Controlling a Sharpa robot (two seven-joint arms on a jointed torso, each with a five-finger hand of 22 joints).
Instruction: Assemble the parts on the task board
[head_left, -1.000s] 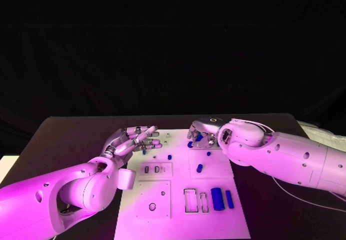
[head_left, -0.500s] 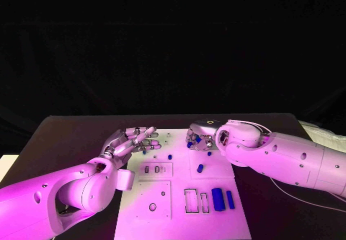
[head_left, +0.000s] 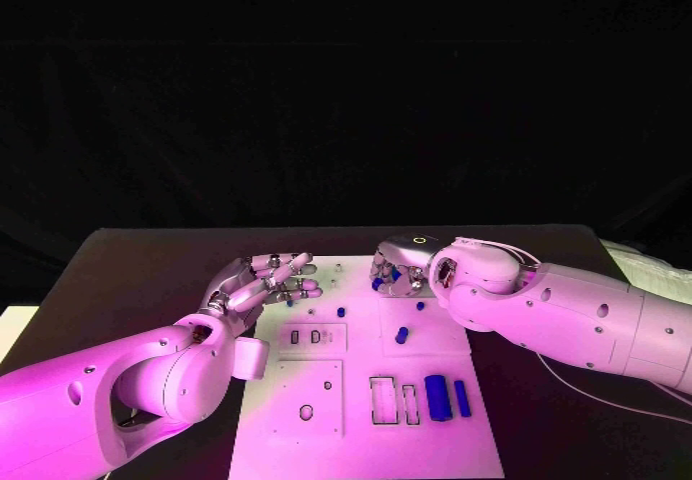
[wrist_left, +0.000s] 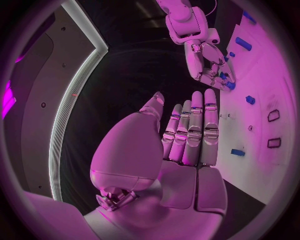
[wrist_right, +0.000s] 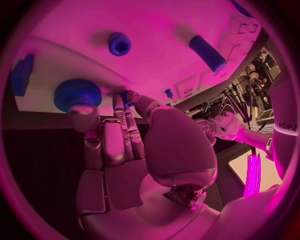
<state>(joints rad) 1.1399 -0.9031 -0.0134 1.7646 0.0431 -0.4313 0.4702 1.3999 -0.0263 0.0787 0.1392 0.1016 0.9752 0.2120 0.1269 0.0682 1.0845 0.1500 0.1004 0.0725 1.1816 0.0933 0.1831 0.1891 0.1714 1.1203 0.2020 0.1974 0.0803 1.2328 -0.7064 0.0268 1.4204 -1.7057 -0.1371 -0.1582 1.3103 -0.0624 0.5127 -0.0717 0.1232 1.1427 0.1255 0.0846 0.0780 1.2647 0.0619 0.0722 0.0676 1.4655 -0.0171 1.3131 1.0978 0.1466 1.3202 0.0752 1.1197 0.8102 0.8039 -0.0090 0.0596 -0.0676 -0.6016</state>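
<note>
You have a flat white plastic task board (head_left: 361, 420) lying on a matte black table (head_left: 130, 280), and it carries dark outlined rectangular and oval cut-outs. The small parts are blue: a deep blue block (head_left: 436, 396), a blue bar (head_left: 460, 398) and a ridged blue round knob (wrist_right: 77, 94). Both arms are glossy white, with the silver metal left hand (head_left: 271, 283) and silver metal right hand (head_left: 398, 274).

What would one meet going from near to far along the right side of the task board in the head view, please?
Near to far: the two long blue parts lying side by side, then the small blue part standing alone mid-board, then the right hand at the far edge of the task board.
</note>
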